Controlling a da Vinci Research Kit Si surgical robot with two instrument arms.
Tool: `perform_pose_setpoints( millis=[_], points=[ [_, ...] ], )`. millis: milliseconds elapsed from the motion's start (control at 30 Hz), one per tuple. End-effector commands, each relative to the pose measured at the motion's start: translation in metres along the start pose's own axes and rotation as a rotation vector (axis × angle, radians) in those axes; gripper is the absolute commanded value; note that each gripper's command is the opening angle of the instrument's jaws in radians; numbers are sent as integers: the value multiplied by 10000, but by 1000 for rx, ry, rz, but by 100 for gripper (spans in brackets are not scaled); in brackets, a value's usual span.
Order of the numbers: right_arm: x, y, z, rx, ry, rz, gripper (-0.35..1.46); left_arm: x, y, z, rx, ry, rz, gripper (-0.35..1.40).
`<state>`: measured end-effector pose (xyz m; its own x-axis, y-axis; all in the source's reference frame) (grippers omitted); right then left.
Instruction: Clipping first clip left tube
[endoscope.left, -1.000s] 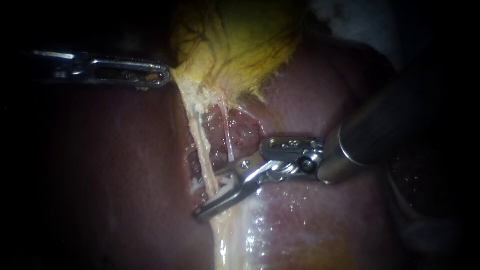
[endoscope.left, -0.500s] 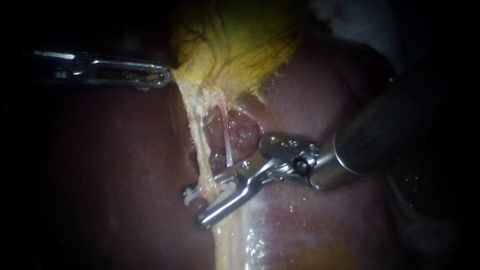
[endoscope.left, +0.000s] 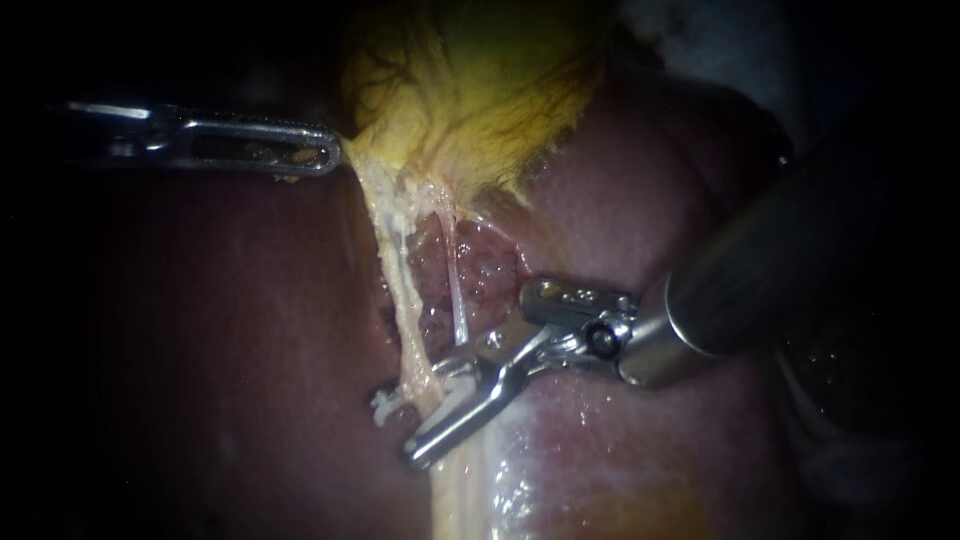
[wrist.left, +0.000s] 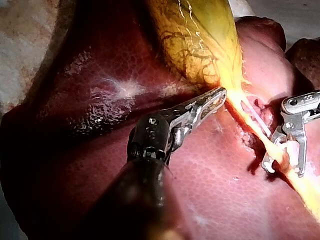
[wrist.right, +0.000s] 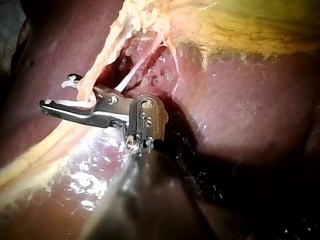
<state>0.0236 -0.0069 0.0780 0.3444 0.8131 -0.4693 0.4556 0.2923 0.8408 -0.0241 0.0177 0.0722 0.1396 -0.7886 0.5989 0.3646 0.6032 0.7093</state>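
Jaws, right instrument (endoscope.left: 408, 428): open, astride the left tube (endoscope.left: 403, 300) at its near end, carrying a white clip (endoscope.left: 383, 407). Change: clip tips now show left of the tube, so it is probably ready to close. Jaws, left instrument (endoscope.left: 325, 155): clamped on the gallbladder (endoscope.left: 470, 90) edge. Containers: none.

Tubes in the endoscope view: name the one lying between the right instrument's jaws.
The thick yellowish left tube, not the thin pale tube beside it.

I see the liver (wrist.left: 100, 90) lying on a pale, mottled surface (wrist.left: 20, 45) — only a strip of it shows past the liver's rim. The gallbladder (wrist.left: 200, 40) — yellow-green — rests on the liver.
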Motion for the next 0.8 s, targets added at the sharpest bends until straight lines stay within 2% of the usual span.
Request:
perform_pose_setpoints(
  millis=[33,233,367,567,667,800],
  points=[
    [0,0,0,2,-1,0,50,0,0,0,0,0,0,-35],
    [3,1,1,-9,-2,1,41,0,0,0,0,0,0,-35],
    [5,1,0,-31,16,2,26,0,0,0,0,0,0,-35],
    [4,2,0,-33,17,-5,-10,0,0,0,0,0,0,-35],
    [3,2,-1,-33,17,-5,-35,0,0,0,0,0,0,-35],
    [4,1,0,-46,1,-4,-35,0,0,0,0,0,0,-35]
  ],
)
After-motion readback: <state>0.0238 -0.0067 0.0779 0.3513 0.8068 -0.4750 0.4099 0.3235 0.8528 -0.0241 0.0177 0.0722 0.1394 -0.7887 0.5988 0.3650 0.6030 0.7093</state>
